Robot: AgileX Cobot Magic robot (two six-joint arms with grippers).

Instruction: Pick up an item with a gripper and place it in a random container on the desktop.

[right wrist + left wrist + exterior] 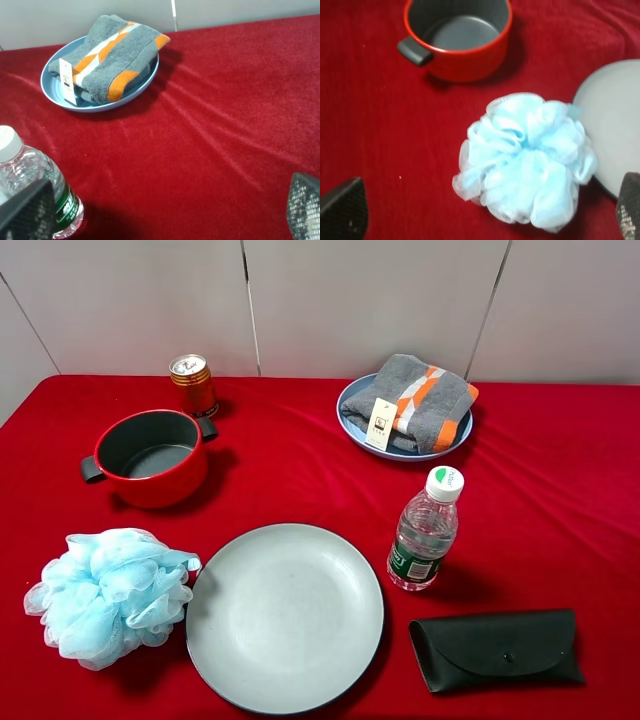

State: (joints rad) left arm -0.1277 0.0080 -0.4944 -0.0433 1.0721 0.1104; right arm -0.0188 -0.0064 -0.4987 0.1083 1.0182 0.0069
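The folded grey towel (425, 395) with orange and white stripes and a pale paper tag lies in the light-blue plate (350, 418) at the back right of the red desktop (300, 470). The right wrist view shows the towel (115, 50) in the plate (48, 82) well ahead of my right gripper (165, 215), which is open and empty. My left gripper (485, 215) is open and empty, hovering over the light-blue bath pouf (525, 160). Neither gripper shows in the exterior high view.
A red two-handled pot (150, 455) and a gold can (192, 383) stand at the back left. The pouf (110, 595) lies front left beside a large grey plate (285, 615). A water bottle (425, 530) and a black case (495, 648) are front right.
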